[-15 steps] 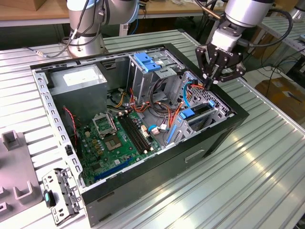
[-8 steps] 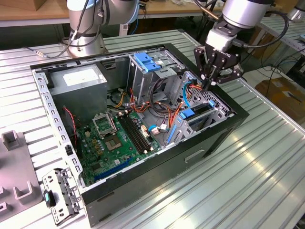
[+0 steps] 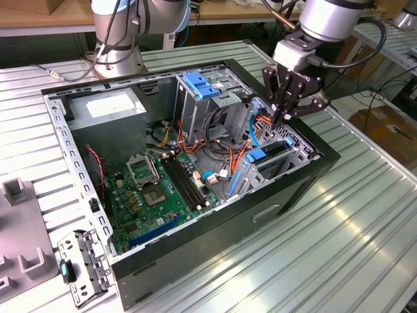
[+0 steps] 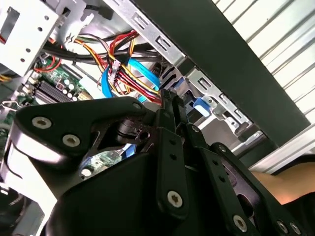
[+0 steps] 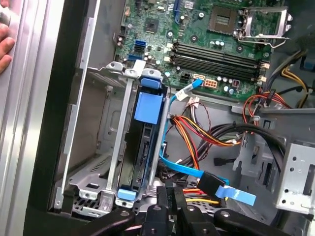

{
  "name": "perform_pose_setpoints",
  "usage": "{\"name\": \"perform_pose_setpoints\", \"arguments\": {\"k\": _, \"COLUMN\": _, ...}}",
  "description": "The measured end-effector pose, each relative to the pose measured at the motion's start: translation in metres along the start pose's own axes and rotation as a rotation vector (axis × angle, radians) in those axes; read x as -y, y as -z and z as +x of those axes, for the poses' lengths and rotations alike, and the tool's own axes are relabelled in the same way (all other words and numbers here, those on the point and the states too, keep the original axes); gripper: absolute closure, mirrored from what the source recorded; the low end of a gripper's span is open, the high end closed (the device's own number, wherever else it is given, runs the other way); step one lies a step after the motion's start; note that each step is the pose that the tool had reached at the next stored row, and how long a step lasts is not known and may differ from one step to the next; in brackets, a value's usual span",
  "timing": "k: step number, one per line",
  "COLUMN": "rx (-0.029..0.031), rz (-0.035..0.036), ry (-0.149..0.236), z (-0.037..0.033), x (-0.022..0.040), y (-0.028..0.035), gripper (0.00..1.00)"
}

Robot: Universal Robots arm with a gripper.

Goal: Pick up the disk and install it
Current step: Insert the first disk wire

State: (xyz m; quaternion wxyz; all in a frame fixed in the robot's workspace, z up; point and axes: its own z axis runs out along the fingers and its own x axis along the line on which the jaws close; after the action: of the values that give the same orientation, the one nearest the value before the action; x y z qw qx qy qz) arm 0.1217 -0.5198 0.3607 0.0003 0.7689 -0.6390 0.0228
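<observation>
Evidently the disk (image 5: 142, 147) sits on edge in its metal bay (image 5: 93, 167) inside the computer case (image 3: 215, 225), blue bracket upward. The gripper (image 3: 279, 116) hangs just above its end, fingers nearly closed, apparently holding something thin.

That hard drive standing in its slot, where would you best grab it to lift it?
Probably by the light blue tab on the disk's exposed edge, coming in through the open side of the case. The disk stands on edge between metal bay walls, so its flat faces are shut in.

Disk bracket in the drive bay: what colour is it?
Light blue; the disk bracket shows best in the first wrist view.
</observation>
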Motion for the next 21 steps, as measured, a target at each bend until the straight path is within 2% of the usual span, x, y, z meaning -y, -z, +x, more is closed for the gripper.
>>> {"name": "perform_pose_setpoints", "arguments": {"k": 5, "rx": -0.0034, "rz": -0.003, "ry": -0.077, "z": -0.0001, "x": -0.0001, "y": -0.0024, "gripper": 0.84}}
{"name": "perform_pose_setpoints", "arguments": {"k": 7, "rx": -0.0041, "rz": -0.0037, "ry": -0.097, "z": 0.0, "x": -0.0001, "y": -0.0027, "gripper": 0.84}}
{"name": "perform_pose_setpoints", "arguments": {"k": 13, "rx": -0.0039, "rz": -0.0038, "ry": -0.102, "z": 0.0002, "x": -0.0002, "y": -0.003, "gripper": 0.84}}
{"name": "perform_pose_setpoints", "arguments": {"k": 16, "rx": -0.0045, "rz": -0.0042, "ry": -0.114, "z": 0.0034, "x": -0.0008, "y": -0.0038, "gripper": 0.84}}
{"name": "perform_pose_setpoints", "arguments": {"k": 18, "rx": -0.0047, "rz": -0.0045, "ry": -0.121, "z": 0.0092, "x": -0.002, "y": -0.0056, "gripper": 0.84}}
{"name": "perform_pose_setpoints", "arguments": {"k": 21, "rx": -0.0049, "rz": -0.0039, "ry": -0.122, "z": 0.0083, "x": -0.0076, "y": -0.0059, "gripper": 0.84}}
